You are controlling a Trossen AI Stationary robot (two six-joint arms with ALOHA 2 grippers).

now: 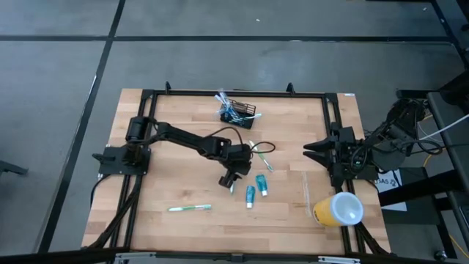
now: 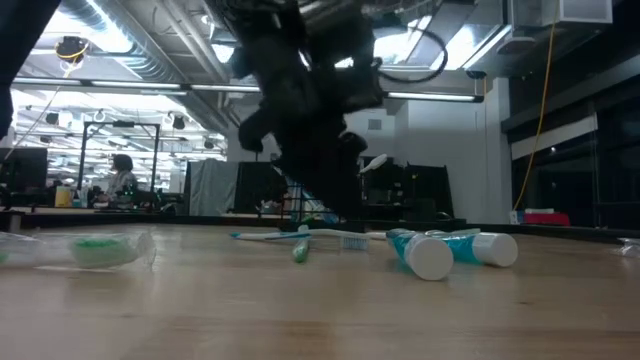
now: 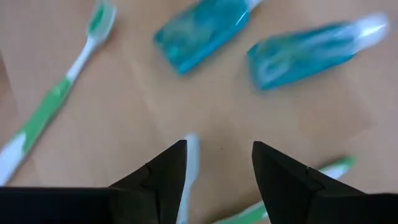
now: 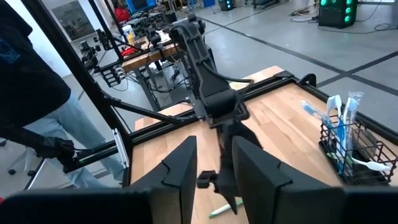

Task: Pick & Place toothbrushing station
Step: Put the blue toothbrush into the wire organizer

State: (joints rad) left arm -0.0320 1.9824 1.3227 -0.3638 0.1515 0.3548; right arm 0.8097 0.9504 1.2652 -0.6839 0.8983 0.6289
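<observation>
Black mesh toothbrushing station [image 1: 240, 111] at twelve o'clock on the bench [image 1: 183, 161] already holds some brushes. We hover our left gripper [image 1: 229, 182], fingers apart, over a loose toothbrush [image 3: 189, 168]; two tubes [image 1: 255, 189] remain out. Our right gripper [image 1: 311, 149] waits at three o'clock, fingers slightly apart.

No legible text, label or number on anything on the bench; a white sign by the right arm's base shows a few partly hidden letters.

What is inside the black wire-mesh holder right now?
The black wire-mesh holder has several packaged toothbrushes standing upright in it, with one white brush lying across its rim. The lower ends are hidden behind the mesh, so an exact count is not possible.
</observation>
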